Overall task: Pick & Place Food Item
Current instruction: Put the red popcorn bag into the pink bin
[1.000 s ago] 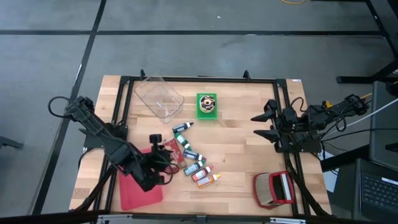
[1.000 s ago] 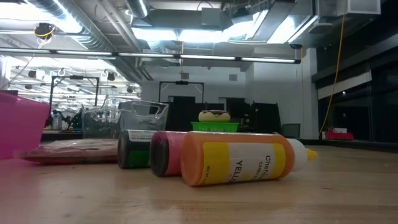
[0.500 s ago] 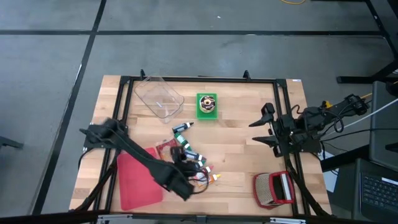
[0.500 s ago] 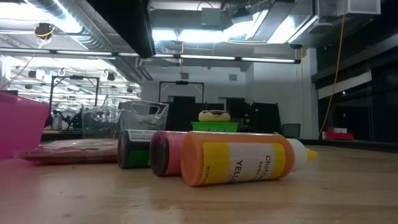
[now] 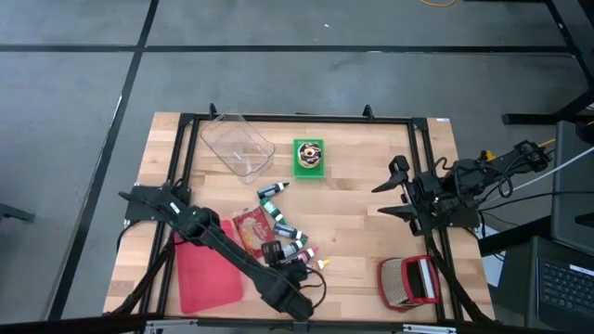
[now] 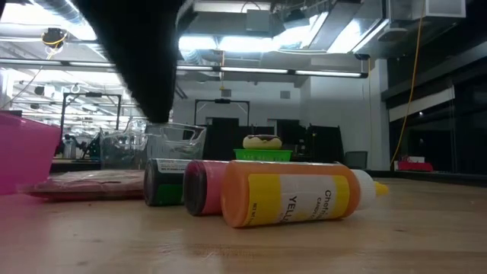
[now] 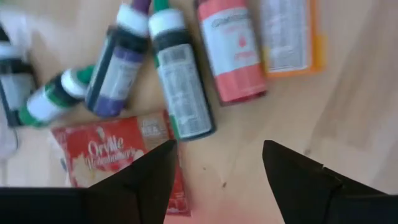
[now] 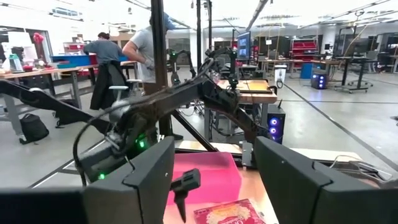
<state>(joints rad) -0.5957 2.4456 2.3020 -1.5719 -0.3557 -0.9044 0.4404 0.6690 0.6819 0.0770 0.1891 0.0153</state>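
Left gripper (image 7: 214,168) over the bottles.
I see it spread above the popcorn packet (image 7: 118,155); right gripper (image 5: 390,190) spread, idle.

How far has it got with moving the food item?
Nothing looks placed yet: the red popcorn packet lies on the wood near the pink tray, not in it. In hand: the left hand hovers open over the packet and the colouring bottles, holding nothing. The right hand waits open at the table's right edge. Left to do: grasp the food item, lift it and set it down.
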